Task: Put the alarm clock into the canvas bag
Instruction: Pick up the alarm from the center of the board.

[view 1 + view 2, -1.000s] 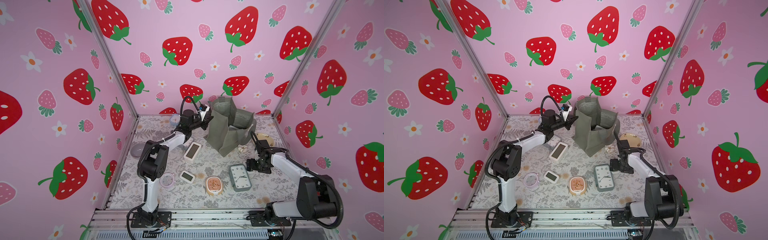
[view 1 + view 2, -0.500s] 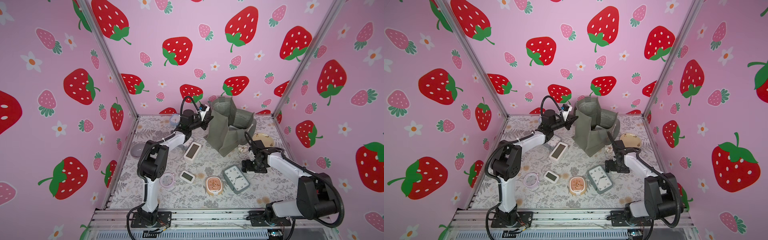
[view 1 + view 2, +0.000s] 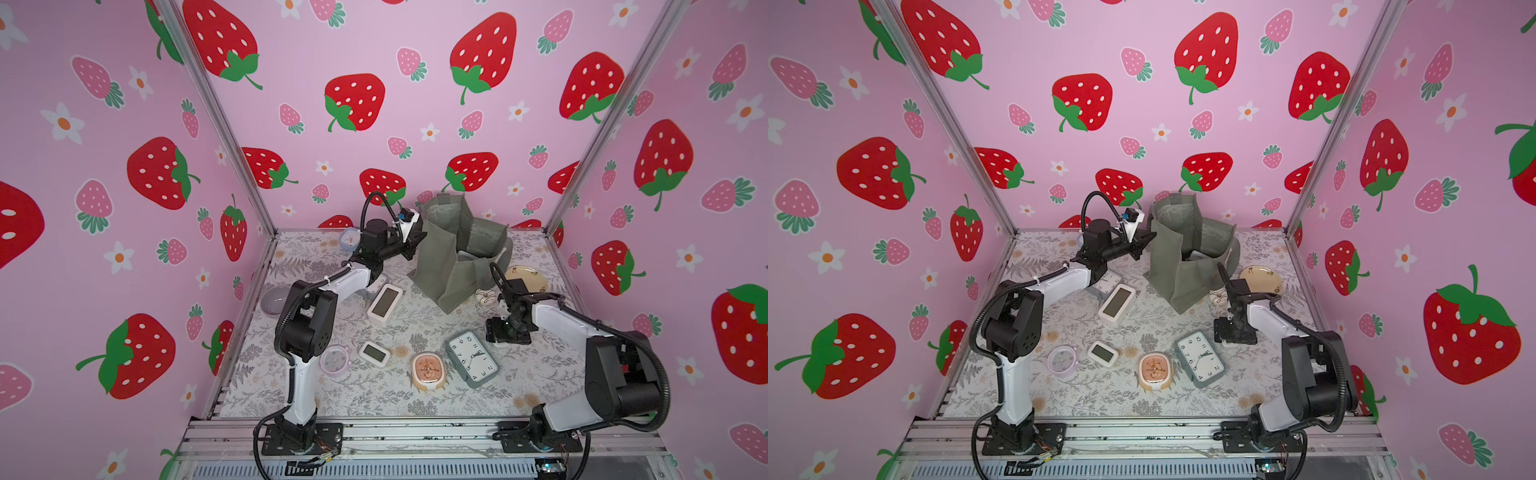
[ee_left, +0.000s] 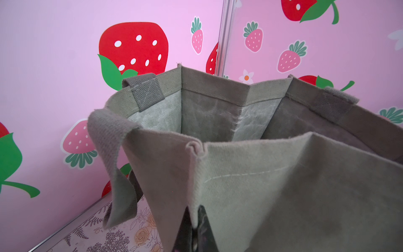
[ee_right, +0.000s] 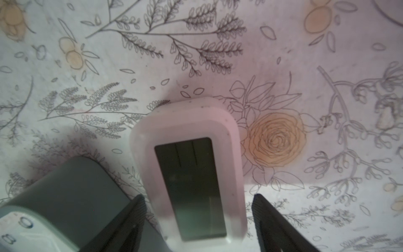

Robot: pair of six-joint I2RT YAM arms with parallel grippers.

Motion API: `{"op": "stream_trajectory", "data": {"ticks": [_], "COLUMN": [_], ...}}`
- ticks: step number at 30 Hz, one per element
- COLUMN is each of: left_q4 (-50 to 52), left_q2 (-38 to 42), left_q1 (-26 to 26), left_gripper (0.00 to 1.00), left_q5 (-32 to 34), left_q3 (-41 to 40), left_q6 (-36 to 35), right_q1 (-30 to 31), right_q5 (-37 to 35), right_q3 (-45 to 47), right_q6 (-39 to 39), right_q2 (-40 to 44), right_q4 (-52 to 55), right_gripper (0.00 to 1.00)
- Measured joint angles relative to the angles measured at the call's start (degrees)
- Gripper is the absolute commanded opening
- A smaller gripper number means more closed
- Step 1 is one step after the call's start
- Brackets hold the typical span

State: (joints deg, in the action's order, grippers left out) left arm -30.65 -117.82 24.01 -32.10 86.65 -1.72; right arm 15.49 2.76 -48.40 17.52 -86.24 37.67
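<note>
left gripper [image 4: 194, 209] clamped tight on canvas bag [image 3: 449, 257] rim; bag upright at the back, mouth open. right gripper [image 5: 197, 197] jaws apart, straddling white digital alarm clock [image 5: 192, 174] flat on table [image 5: 327, 87], gaps both sides, not gripped. grey analog clock [image 3: 473, 359] sits just beside one jaw, slewed askew vs a second ago

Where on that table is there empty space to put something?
Bare cloth along the front edge, in front of the peach clock and grey-green clock; another patch between them and the larger white digital clock. Crowded round the canvas bag and right gripper.
</note>
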Motion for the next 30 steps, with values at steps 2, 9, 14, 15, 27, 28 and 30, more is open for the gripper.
{"op": "stream_trajectory", "data": {"ticks": [2, 9, 14, 15, 27, 28, 30], "left_q4": [0.0, 0.0, 0.0, 0.0, 0.0, 0.0, 0.0], "left_q2": [0.0, 0.0, 0.0, 0.0, 0.0, 0.0, 0.0], "left_q1": [0.0, 0.0, 0.0, 0.0, -0.8, -0.8, -0.9], "left_gripper": [0.00, 0.00, 0.00, 0.00, 0.00, 0.00, 0.00], "left_q5": [0.0, 0.0, 0.0, 0.0, -0.3, -0.4, -0.5], "left_q3": [0.0, 0.0, 0.0, 0.0, 0.0, 0.0, 0.0], "left_q6": [0.0, 0.0, 0.0, 0.0, 0.0, 0.0, 0.0], "right_q1": [0.0, 0.0, 0.0, 0.0, 0.0, 0.0, 0.0], "right_q5": [0.5, 1.1, 1.6, 1.8, 2.6, 2.8, 3.3], "right_q3": [0.0, 0.0, 0.8, 0.8, -12.3, -14.6, -19.3], "right_q6": [-0.1, 0.0, 1.0, 1.3, 5.4, 5.7, 6.1], "right_q2": [-0.3, 0.1, 4.3, 5.6, 20.4, 20.9, 21.3], "right_q4": [-0.6, -1.2, -1.0, -0.8, 9.8, 10.5, 11.6], "right_gripper": [0.67, 0.56, 0.54, 0.54, 0.54, 0.54, 0.54]}}
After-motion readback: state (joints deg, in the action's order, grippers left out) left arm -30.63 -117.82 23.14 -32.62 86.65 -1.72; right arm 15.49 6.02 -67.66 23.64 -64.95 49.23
